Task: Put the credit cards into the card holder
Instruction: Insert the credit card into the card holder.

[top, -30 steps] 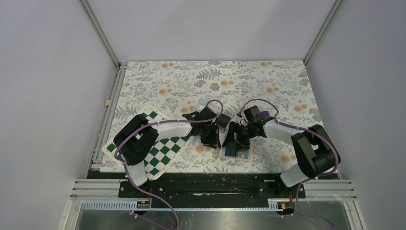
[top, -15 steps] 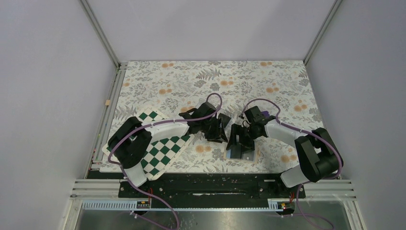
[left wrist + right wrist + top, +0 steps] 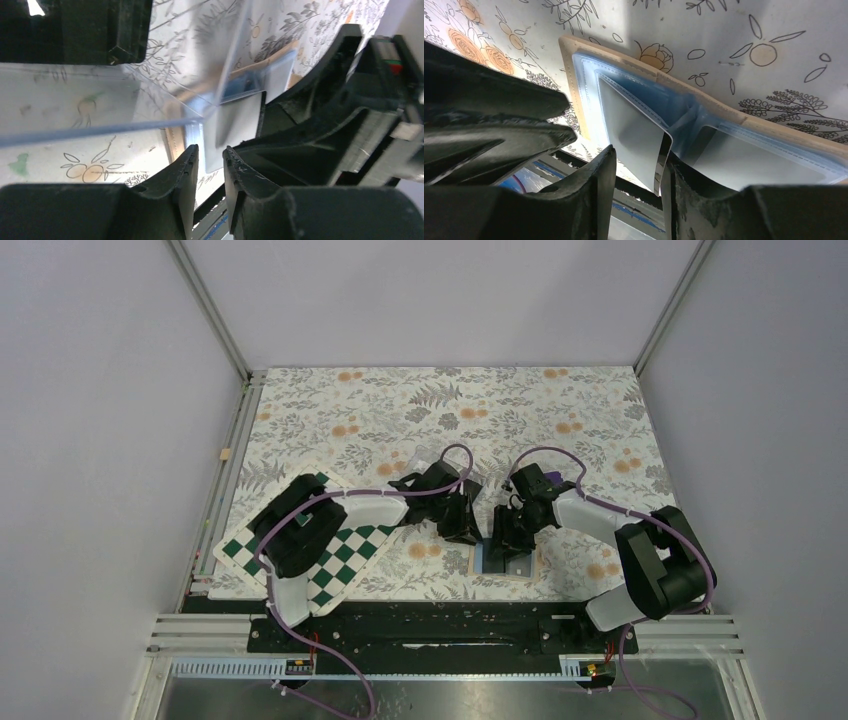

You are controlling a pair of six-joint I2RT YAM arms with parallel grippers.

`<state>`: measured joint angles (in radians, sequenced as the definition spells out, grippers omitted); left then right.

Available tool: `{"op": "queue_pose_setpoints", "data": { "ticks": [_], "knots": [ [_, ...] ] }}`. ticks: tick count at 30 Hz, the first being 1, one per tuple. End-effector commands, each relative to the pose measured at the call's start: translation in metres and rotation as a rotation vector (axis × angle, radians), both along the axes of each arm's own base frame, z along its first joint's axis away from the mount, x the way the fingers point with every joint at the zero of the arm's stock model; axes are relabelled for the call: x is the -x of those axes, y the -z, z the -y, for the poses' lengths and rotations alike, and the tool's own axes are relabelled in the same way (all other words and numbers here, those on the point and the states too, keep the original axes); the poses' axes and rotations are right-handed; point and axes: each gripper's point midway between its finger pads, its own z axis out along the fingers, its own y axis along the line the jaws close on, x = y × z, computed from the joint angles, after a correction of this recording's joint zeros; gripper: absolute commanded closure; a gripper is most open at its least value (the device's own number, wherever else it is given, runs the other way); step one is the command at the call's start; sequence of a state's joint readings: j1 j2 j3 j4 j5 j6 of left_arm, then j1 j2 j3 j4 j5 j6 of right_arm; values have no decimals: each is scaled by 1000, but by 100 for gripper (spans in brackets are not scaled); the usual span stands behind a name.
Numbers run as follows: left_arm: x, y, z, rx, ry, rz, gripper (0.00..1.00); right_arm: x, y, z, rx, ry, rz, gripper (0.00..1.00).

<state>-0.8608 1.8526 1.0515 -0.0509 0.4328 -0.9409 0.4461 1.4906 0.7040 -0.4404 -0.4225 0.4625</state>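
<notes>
Inserting step, by my read — card holder (image 3: 482, 562) lies open, blue lining up, lower centre of the top view, with both claws crowded over it. Right claw (image 3: 639, 167) is part open: a grey credit card (image 3: 634, 135) stands between its jaws, touching one, not clamped, its far end apparently in a pocket. Left claw (image 3: 210, 152) is nearly closed; cannot tell if it holds anything. Next move: press the card down into the slot without dragging the holder. Tabletop (image 3: 400, 410) has a floral cloth, chequered board (image 3: 350, 545) at lower left — pale walls, metal frame.
</notes>
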Motion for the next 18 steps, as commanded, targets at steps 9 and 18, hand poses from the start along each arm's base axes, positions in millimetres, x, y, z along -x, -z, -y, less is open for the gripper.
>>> {"op": "queue_pose_setpoints", "data": {
  "ticks": [9,18],
  "knots": [
    [6,15,14,51,34,-16,71,-2,0,5,44,-22,16,53],
    [0,-12,-4,-10,-4,83,78,-3,0,6,46,-25,17,53]
  ]
}}
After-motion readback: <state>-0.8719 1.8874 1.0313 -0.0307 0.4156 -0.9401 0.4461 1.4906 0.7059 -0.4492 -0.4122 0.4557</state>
